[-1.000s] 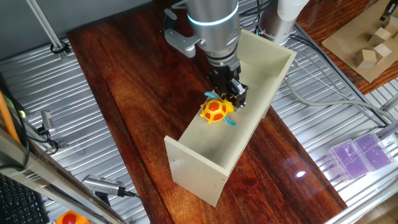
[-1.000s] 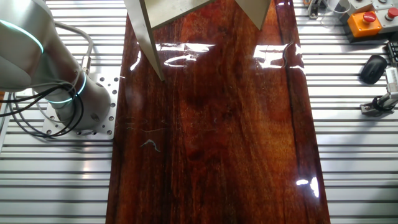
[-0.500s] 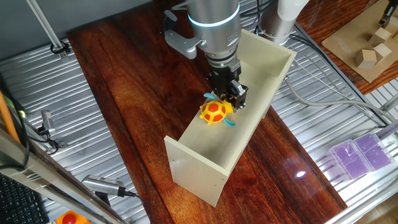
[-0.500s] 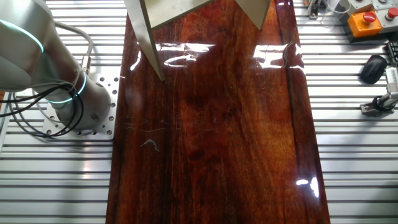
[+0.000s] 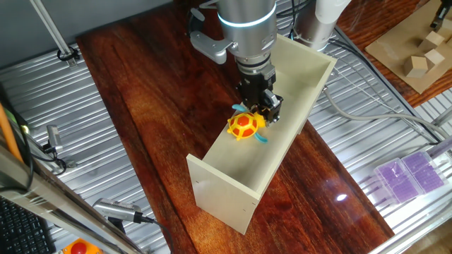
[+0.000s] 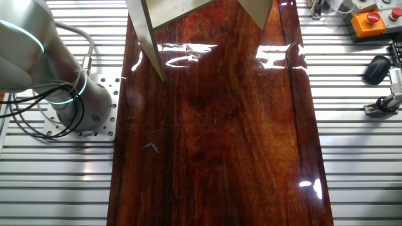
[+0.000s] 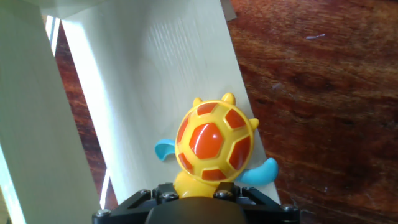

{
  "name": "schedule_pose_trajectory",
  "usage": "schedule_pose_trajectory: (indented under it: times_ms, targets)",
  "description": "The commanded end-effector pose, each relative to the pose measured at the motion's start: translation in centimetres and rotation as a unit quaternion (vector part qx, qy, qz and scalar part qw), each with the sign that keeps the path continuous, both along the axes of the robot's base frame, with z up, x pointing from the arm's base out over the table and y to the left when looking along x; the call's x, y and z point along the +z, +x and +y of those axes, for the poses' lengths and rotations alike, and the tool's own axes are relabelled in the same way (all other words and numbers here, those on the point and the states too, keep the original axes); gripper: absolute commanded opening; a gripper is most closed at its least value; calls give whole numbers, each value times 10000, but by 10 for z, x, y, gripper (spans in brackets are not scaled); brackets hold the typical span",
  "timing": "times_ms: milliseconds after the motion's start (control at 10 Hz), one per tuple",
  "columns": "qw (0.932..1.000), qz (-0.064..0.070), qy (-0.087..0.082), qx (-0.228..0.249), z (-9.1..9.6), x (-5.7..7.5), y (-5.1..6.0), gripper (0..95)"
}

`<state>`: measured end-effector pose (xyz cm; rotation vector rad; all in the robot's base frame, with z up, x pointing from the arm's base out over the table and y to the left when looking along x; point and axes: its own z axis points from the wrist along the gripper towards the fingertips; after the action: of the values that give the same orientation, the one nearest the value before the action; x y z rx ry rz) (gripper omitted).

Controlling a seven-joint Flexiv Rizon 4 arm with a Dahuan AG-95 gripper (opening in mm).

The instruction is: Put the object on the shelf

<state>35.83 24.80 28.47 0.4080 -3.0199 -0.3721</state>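
The yellow toy turtle [image 5: 242,125] with its orange-red shell and light-blue flippers is inside the long cream-white shelf [image 5: 233,176], near the trough's middle. My gripper [image 5: 259,106] reaches down into the trough and is shut on the turtle's yellow front end. In the hand view the turtle [image 7: 214,143] fills the centre, its body pinched between my gripper's [image 7: 198,191] black jaws, over the shelf's white board [image 7: 168,74] close to its edge by the dark wood. In the other fixed view only the shelf's end panels [image 6: 151,25] show at the top; the turtle and gripper are out of view there.
The shelf lies diagonally on a dark wooden tabletop [image 5: 141,106]. A brown cardboard tray [image 5: 395,42] with pale wooden blocks sits at the far right. A purple box [image 5: 409,173] lies at the right. The robot base [image 6: 69,94] and cables stand beside the table.
The arm's upper wrist has shifted slightly to the right. The turtle and the jaws hold the same place in the shelf.
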Motion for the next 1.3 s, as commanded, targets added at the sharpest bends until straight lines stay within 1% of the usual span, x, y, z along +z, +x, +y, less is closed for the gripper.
schedule_pose_trajectory:
  times_ms: [100,200,600,800,1000,1100,1300]
  targets:
    - [10000,-15,-8,28,-1,0,-1,380]
    - [10000,-27,-6,51,-1,0,-1,570]
    - [9999,-52,-13,88,-2,0,-1,570]
    - [9999,-35,-5,143,-7,3,-1,570]
    - [9997,28,8,225,-20,13,-1,570]
    - [9997,51,16,254,-26,20,-2,570]
    - [9995,71,11,299,-36,32,-3,570]
